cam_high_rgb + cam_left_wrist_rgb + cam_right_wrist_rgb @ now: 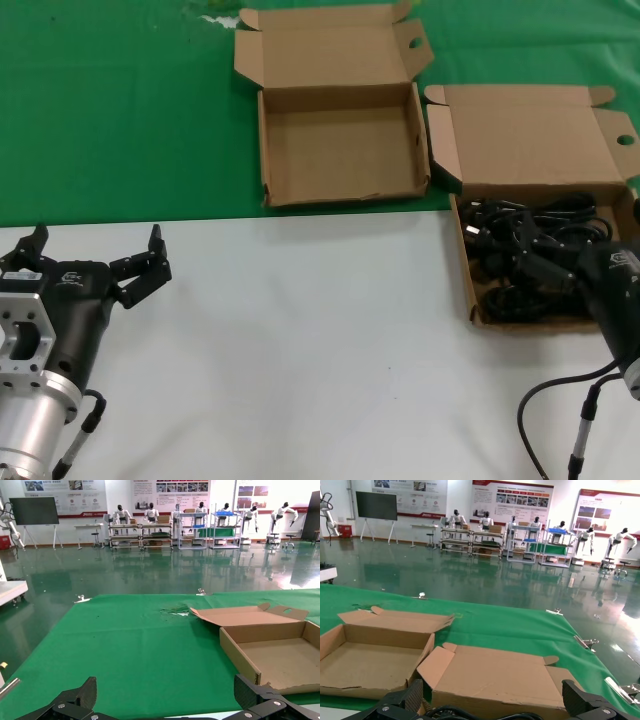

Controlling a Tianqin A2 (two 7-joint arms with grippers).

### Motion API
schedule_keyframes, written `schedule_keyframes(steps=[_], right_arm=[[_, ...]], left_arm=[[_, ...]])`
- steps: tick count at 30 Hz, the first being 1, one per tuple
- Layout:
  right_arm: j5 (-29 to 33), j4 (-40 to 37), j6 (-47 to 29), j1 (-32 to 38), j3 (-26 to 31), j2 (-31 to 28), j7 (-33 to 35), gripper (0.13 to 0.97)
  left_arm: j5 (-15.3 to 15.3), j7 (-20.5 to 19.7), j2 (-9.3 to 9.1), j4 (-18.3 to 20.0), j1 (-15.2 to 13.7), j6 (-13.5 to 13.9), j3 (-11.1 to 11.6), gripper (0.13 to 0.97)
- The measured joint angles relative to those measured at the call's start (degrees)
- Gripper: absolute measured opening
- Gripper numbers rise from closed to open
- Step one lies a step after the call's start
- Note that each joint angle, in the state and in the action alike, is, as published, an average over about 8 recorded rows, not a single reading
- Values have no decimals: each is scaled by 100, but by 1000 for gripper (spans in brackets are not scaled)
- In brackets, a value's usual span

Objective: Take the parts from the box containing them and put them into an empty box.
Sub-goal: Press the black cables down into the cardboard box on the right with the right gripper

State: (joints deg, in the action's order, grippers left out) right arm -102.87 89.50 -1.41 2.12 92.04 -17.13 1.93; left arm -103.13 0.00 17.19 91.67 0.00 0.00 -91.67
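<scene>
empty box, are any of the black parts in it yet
No, in the head view the empty box shows only bare cardboard floor, while the black parts all lie in the other box.

Probably a robotics lab or showroom: humanoid robots [120,514] on racks, wall posters [511,501], glossy floor.

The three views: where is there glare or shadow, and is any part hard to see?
Head view: even light, soft shadows inside the empty box; the black parts merge into a dark mass. Left wrist view: the shiny floor mirrors the hall. Right wrist view: bright glare on the floor at one side.
</scene>
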Motion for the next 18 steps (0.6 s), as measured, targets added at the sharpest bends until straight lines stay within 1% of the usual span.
schedule_keyframes(steps=[18], right_arm=[[0, 0, 0, 0, 0, 0, 0, 966]], left_arm=[[0, 0, 0, 0, 0, 0, 0, 966]])
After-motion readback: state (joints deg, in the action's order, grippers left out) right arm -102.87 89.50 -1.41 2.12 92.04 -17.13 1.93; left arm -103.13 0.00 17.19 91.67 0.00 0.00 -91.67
